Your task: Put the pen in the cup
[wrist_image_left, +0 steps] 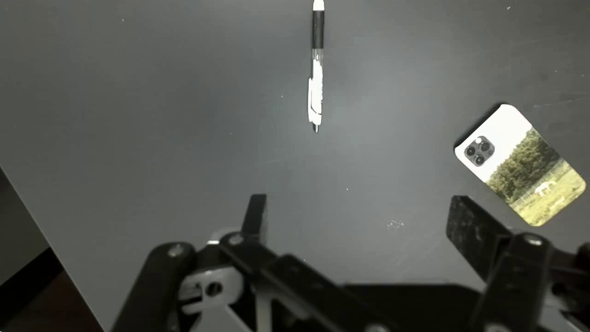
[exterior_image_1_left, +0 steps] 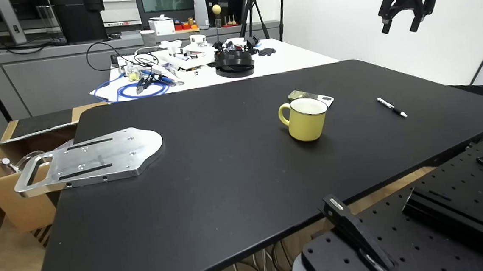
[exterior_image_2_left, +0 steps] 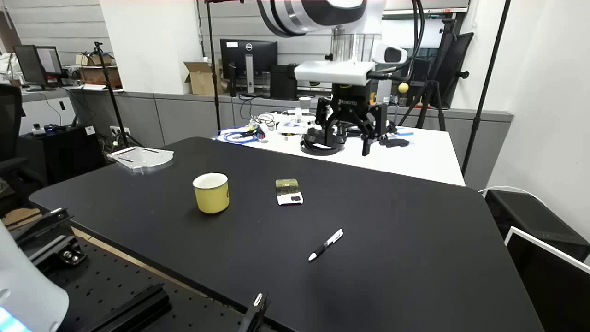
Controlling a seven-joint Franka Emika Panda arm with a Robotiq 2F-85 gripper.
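One job lies ahead of me: getting the click pen [wrist_image_left: 317, 69] off the tabletop [exterior_image_1_left: 211, 188], where it lies flat, well apart from the yellow mug [exterior_image_1_left: 307, 124] meant to receive it. I judge this to be the approach, with nothing grasped yet. My end effector [exterior_image_1_left: 400, 27] hangs well above the tabletop, released, its fingers [wrist_image_left: 474, 235] spread wide around nothing. In the wrist view the pen runs across their closing line, so I expect little turning; the next move calls for travelling over the barrel, lowering, then pinching it, leaving the phone [wrist_image_left: 521, 166] alone. After that, the pen probably needs tipping upright to drop past the mug's rim. The wrist view gives me no mug, and the pen's white tip meets its top edge, perhaps clipped. In both exterior views the mug's floor is out of sight, and in an exterior view the mug [exterior_image_2_left: 212, 196] hides its own handle. The arm [exterior_image_2_left: 318, 18] runs out of frame overhead, and I find the height over the pen hard to judge.
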